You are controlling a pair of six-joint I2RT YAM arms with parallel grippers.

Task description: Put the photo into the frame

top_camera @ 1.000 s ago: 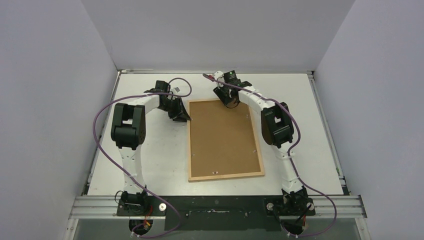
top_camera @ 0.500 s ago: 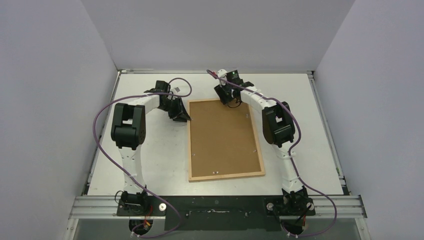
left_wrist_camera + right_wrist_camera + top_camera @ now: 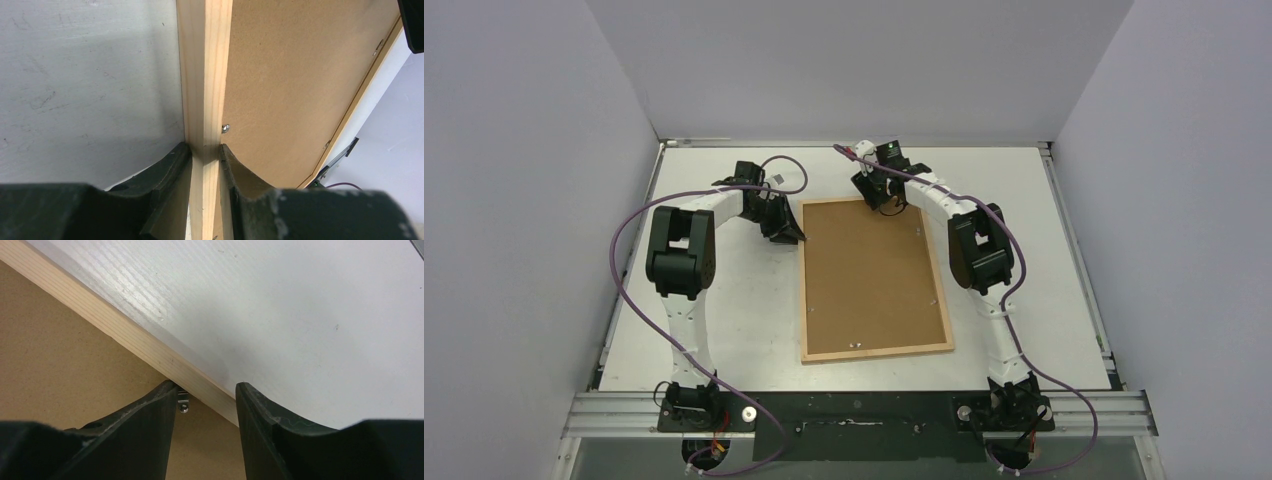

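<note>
- Nearest the arm bases, the frame lies flat on the tabletop, back side up, with its long sides running away from us. Lying this way leaves its back open to reach from above.
- A brown backing board fills the frame's opening, so we judge the job to be near its closing step.
- The photo is nowhere in view. If it is in the frame it lies under the board, and we cannot tell.
- Farther on, the left end effector is closed narrow on the frame's left rail. One finger presses the outer side and the other the board side, likely to steady the frame.
- Farthest, the right end effector straddles the far rail with its jaws apart, gripping nothing. One finger hangs over the board and the other over bare tabletop.
- A small metal tab sits just beside the inner finger, and is probably what this arm is tending.
- That finger half hides the tab, so we cannot make out which way it is turned.
</note>
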